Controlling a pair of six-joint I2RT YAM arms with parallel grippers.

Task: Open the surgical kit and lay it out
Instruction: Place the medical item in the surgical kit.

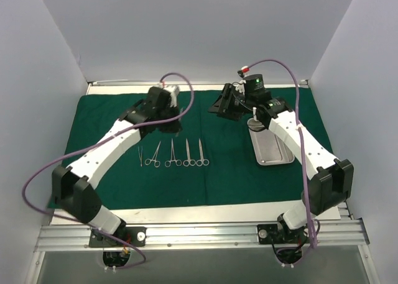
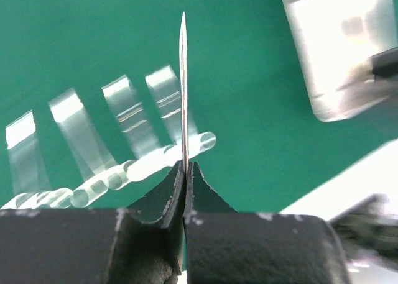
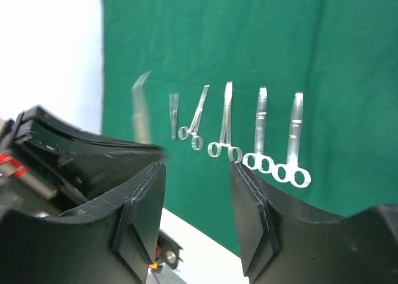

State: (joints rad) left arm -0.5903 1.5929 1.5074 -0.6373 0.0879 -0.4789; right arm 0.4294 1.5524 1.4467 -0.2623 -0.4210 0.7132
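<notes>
The dark green drape [image 1: 224,172] lies spread flat on the table. Several silver ring-handled instruments [image 1: 173,155] lie on it in a row; they also show in the right wrist view [image 3: 225,128] and, blurred, in the left wrist view [image 2: 124,141]. The steel tray [image 1: 273,146] sits on the drape at the right and shows in the left wrist view [image 2: 339,48]. My left gripper [image 1: 176,113] is shut on a thin pointed silver instrument [image 2: 183,85], held above the drape beyond the row. My right gripper [image 1: 219,104] is open and empty [image 3: 198,169], raised left of the tray.
White walls enclose the table on the left, back and right. A bare white table strip [image 1: 205,212] runs in front of the drape. Purple cables [image 1: 43,172] loop off both arms.
</notes>
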